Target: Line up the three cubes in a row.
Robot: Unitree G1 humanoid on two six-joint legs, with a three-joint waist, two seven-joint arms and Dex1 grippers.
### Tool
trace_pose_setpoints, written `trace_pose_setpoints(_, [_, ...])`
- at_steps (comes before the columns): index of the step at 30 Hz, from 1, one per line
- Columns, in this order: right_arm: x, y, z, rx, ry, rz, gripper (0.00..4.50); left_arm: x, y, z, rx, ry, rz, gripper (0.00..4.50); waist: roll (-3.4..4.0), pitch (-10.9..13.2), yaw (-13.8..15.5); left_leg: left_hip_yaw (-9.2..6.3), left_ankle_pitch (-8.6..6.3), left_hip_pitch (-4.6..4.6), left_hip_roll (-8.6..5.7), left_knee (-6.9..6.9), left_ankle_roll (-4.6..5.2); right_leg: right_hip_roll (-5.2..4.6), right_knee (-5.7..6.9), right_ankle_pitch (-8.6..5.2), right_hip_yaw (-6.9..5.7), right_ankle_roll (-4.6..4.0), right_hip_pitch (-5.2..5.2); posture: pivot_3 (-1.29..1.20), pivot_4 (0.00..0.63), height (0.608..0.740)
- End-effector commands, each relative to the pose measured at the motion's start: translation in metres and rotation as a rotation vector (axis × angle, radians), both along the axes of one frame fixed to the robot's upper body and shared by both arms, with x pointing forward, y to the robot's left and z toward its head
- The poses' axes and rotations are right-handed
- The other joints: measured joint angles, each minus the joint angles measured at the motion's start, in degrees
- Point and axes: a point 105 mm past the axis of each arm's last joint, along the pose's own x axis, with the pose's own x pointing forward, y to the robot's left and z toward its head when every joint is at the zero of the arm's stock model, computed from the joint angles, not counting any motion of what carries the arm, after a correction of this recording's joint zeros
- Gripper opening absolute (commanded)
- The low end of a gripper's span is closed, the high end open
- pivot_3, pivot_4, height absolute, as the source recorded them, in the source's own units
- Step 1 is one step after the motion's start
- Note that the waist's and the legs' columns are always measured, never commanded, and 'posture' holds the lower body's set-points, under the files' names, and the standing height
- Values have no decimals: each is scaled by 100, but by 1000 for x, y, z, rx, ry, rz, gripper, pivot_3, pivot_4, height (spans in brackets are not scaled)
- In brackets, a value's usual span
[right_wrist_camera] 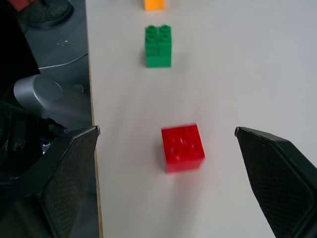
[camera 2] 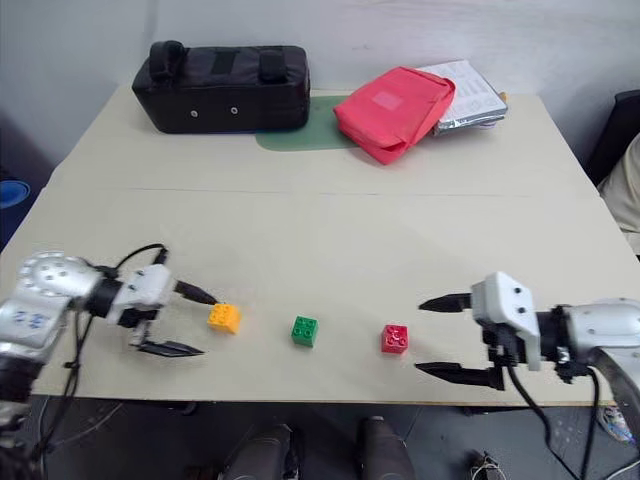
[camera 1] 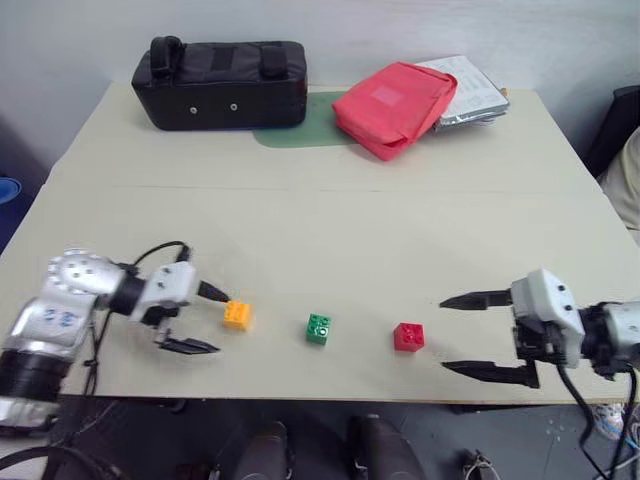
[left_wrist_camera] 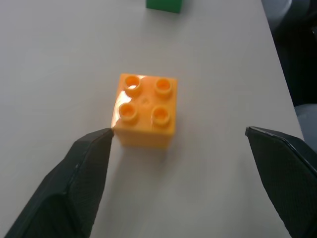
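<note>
Three cubes, orange (camera 1: 237, 315), green (camera 1: 318, 328) and red (camera 1: 408, 336), already sit in a near-edge row, both grippers, left (camera 1: 199, 319) and right (camera 1: 463, 334), gaping empty at the ends, so next is probably just backing off.

Cut-off and covered parts you should know about

In your left wrist view the green cube (left_wrist_camera: 164, 4) is sliced by the frame edge, so you get just a strip of it; in the right wrist view the orange-yellow cube (right_wrist_camera: 154, 4) is clipped likewise, and the red cube (right_wrist_camera: 182, 148) looks smeared, its studs hard to make out. The papers (camera 1: 470, 92) at the table's far side sit partly under the red pouch (camera 1: 393, 106), and the green mat (camera 1: 300, 128) is mostly covered by the black bag (camera 1: 222, 83) and that pouch.
</note>
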Motion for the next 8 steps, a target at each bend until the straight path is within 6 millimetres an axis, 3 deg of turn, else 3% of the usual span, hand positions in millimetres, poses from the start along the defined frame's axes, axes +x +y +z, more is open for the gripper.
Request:
trace_pose_setpoints(1, [-8, -20, 11, -22, -39, -23, 4500, -10, 15, 29, -56, -65, 70, 4493, 0, 0, 4, 0, -4, 9, -1, 0, 7, -1, -13, 0, 0, 0, 8, 0, 150, 740])
trace_pose_setpoints(5, [-16, -34, 11, -20, -8, -52, 4500, -26, 28, 40, -58, -57, 136, 4493, 0, 0, 8, -2, -9, 20, -1, -5, 15, -6, -23, -1, 1, -1, 19, 0, 150, 740])
trace_pose_setpoints(8, [-17, -33, 8, -4, 8, -51, 4500, -35, 27, 41, -75, -51, 142, 4493, 0, 0, 3, -3, -12, 21, 0, -11, 11, -7, -27, -2, 1, -4, 18, 0, 150, 740])
